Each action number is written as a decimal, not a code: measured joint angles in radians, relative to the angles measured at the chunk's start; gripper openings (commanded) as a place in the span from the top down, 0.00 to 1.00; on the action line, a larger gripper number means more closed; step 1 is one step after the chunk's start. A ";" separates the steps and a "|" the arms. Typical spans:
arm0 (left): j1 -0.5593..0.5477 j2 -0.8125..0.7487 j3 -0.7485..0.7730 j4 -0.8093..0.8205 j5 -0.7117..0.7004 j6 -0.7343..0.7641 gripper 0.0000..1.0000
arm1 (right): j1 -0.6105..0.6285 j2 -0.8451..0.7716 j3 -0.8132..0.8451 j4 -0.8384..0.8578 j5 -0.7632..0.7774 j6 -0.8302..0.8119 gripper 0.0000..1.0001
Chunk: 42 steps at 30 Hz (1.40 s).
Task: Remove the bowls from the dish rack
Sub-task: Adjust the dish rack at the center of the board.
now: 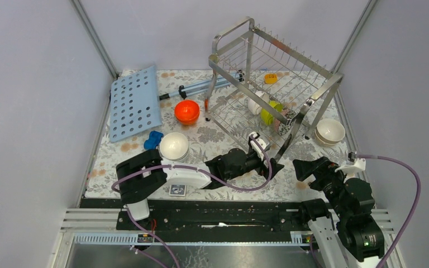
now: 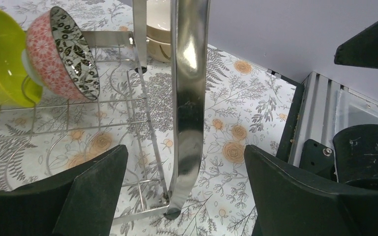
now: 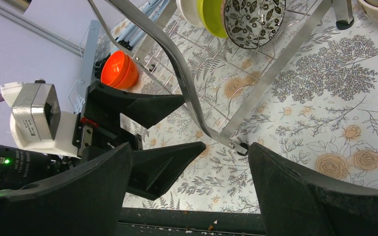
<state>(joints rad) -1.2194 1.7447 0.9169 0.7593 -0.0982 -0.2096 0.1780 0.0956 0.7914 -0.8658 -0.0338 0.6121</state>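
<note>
floral tablecloth [image 1: 204, 138] bears a shiny steel-wire dish rack [image 1: 249, 50] holding bowls [image 1: 270, 113].

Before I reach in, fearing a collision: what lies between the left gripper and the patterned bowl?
The dish rack: its steel leg and wire floor, in the left wrist view.

The top camera looked down from behind; both wrist cameras, close in, shared between their jaws the near foot of the dish rack [image 2: 189, 98].
</note>
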 measured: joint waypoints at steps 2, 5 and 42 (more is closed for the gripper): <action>-0.002 0.024 0.022 0.003 0.006 0.000 0.14 | 0.000 0.000 0.000 0.000 0.000 0.000 0.07; -0.004 0.059 0.061 0.003 0.012 0.004 0.24 | 0.000 0.000 -0.001 0.000 0.000 0.000 0.07; 0.007 -0.443 -0.358 -0.242 -0.286 0.044 0.89 | 0.000 0.002 -0.023 0.080 0.075 0.015 0.12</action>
<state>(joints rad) -1.2125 1.3014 0.5587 0.5175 -0.3843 -0.1658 0.1776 0.0971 0.7681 -0.7853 0.0410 0.6270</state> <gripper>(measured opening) 0.298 0.902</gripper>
